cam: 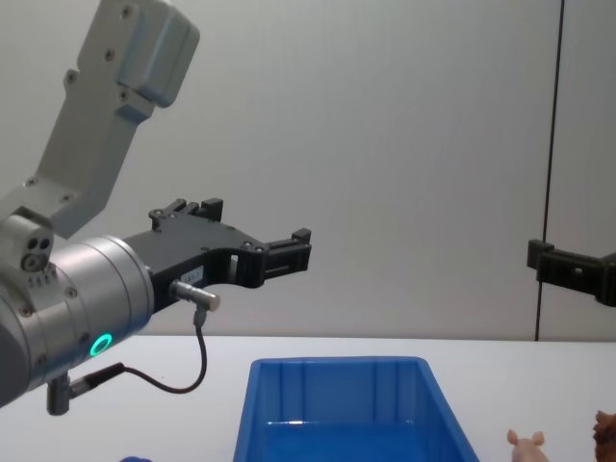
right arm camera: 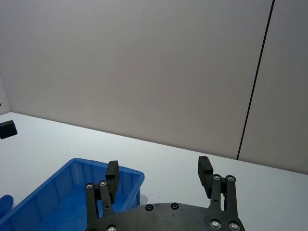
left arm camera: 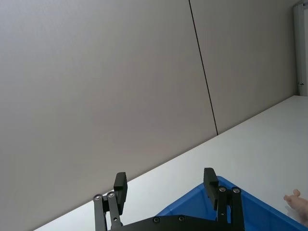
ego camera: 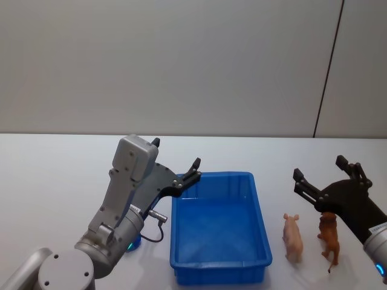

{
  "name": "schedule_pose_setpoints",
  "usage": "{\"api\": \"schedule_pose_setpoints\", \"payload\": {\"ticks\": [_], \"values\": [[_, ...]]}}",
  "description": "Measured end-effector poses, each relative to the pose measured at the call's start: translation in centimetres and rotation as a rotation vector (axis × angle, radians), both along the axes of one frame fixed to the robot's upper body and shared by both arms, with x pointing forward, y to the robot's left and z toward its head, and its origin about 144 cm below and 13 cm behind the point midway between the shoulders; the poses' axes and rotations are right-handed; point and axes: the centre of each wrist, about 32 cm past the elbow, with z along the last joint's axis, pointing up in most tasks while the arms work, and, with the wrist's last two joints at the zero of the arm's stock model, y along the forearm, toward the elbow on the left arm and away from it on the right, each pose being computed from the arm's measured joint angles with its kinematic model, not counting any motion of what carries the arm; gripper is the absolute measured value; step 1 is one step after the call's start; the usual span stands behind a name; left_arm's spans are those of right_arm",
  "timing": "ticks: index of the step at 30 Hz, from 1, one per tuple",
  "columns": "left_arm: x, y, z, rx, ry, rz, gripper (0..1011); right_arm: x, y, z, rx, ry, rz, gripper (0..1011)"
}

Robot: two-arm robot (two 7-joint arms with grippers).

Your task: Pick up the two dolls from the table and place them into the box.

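Hovering over the far left corner of the bright blue rectangular plastic box (ego camera: 219,266), the left gripper (ego camera: 175,154) is holding its jaws wide apart around nothing. The right gripper (ego camera: 320,168) is hanging raised to the box's right, its jaws likewise gaping and empty, above the small brown four-legged animal toy (ego camera: 329,237), which is standing on the plain white table (ego camera: 48,181). A small pink pig toy (ego camera: 293,237) is standing between that animal and the box (touching neither). The small dark-blue rounded toy (right arm camera: 5,204) is lying on the table just outside the box's left wall, sitting largely hidden beneath the left arm.
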Motion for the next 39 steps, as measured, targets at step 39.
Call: {"api": "schedule_pose_setpoints", "payload": {"ticks": [39], "values": [[0.0,0.0,0.0,0.0,0.0,0.0,1000,0.7,-2.7,-0.7,-0.044,0.075,-0.032,1001]]}}
